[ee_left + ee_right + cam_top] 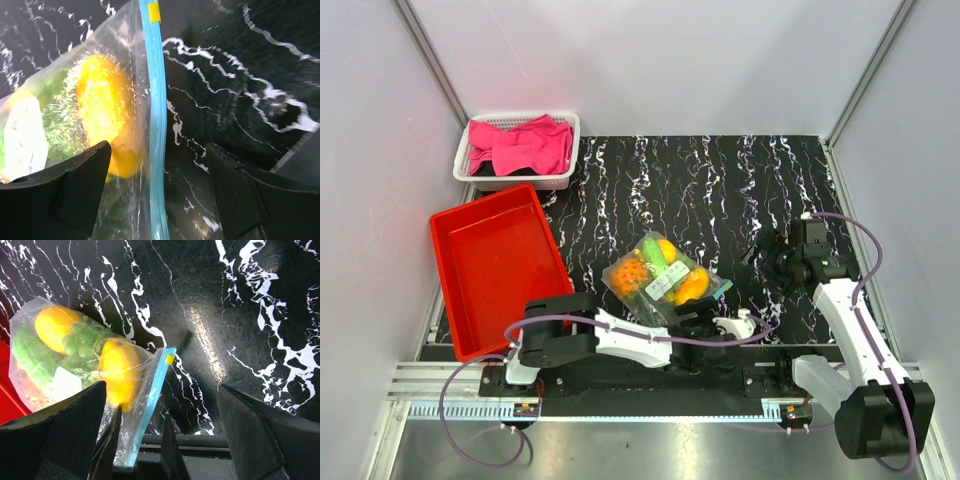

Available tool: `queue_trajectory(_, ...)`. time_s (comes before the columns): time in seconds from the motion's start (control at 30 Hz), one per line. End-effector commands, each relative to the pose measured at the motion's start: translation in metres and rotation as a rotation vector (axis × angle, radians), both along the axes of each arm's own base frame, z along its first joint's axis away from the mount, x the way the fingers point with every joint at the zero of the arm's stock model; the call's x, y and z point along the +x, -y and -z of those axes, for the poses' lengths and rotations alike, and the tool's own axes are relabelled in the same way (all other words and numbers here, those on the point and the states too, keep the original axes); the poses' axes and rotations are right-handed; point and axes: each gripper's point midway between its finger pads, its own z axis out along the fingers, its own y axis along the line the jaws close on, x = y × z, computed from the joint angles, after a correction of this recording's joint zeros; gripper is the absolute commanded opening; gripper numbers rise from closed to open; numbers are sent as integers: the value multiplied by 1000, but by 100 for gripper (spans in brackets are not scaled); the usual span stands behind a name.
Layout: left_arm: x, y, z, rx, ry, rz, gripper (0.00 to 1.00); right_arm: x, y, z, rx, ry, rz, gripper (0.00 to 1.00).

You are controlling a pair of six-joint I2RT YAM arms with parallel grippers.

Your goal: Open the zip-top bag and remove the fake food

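Note:
The zip-top bag (660, 275) lies on the black marbled table, zipped, with its light blue zip strip (156, 100) on its near-right edge. Inside is the fake food: a bumpy orange fruit (628, 275), yellow-orange ovals (692, 285) and green pieces (655, 250). My left gripper (708, 312) is open and low over that edge. In the left wrist view (157, 150) its jaws straddle the strip, one finger (75, 185) over a yellow piece (102, 100). My right gripper (760, 248) is open and empty, right of the bag. Its wrist view (161, 387) shows the bag (75, 355) and strip (152, 395).
A red tray (450, 290) stands at the left. A white basket (565, 150) holding a pink cloth (525, 145) stands at the back left. Grey walls close in the left, back and right sides. The arm bases sit at the near edge.

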Motion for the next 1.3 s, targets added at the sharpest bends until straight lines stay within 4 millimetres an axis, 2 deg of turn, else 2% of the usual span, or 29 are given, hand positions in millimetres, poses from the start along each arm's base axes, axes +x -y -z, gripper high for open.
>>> queue_trajectory(0.0,20,7,-17,-41,111,-92,81,6,-4,-19,20,45,-24,100)
queue_trajectory(0.1,30,-2,-19,-34,140,-139,63,4,-7,-16,32,42,-41,100)
queue_trajectory(0.13,32,-4,-20,-31,145,-146,50,5,-8,-15,38,46,-49,100)
queue_trajectory(0.2,35,-5,-25,-27,158,-148,38,2,-15,-13,68,39,-74,100)
queue_trajectory(0.23,35,-4,-31,-21,167,-139,28,3,-17,-14,76,44,-84,100)
queue_trajectory(0.3,35,-2,-37,-17,161,-122,20,1,-21,-14,94,42,-110,100)
queue_trajectory(0.33,35,-2,-44,-21,161,-122,5,1,-22,-14,99,43,-120,100)
queue_trajectory(0.37,34,-2,-48,-26,159,-121,0,-1,-25,-15,110,46,-140,100)
queue_trajectory(0.43,33,-4,-54,-28,147,-114,0,0,-28,-17,125,65,-156,100)
queue_trajectory(0.6,21,-2,-87,-135,45,-71,0,-3,-36,-24,150,115,-225,100)
queue_trajectory(0.77,11,-5,-111,-201,-86,-27,0,-1,-38,-40,159,178,-239,100)
queue_trajectory(0.83,13,-15,-127,-242,-99,-31,0,1,-39,-49,170,190,-226,100)
queue_trajectory(0.87,12,-17,-133,-262,-116,-25,0,3,-42,-59,194,198,-211,100)
queue_trajectory(0.9,16,-27,-145,-297,-118,-33,0,4,-43,-63,210,198,-203,99)
queue_trajectory(0.97,14,-32,-153,-329,-154,-5,0,4,-49,-70,263,186,-189,100)
queue_trajectory(1.0,17,-39,-164,-367,-159,-1,0,4,-51,-72,282,182,-195,100)
queue_trajectory(1.1,19,-49,-172,-415,-191,21,0,2,-62,-78,356,158,-228,100)
queue_trajectory(1.13,18,-53,-182,-447,-196,37,0,2,-65,-81,370,161,-241,100)
queue_trajectory(1.27,15,-57,-192,-502,-257,99,0,11,-67,-100,357,282,-294,100)
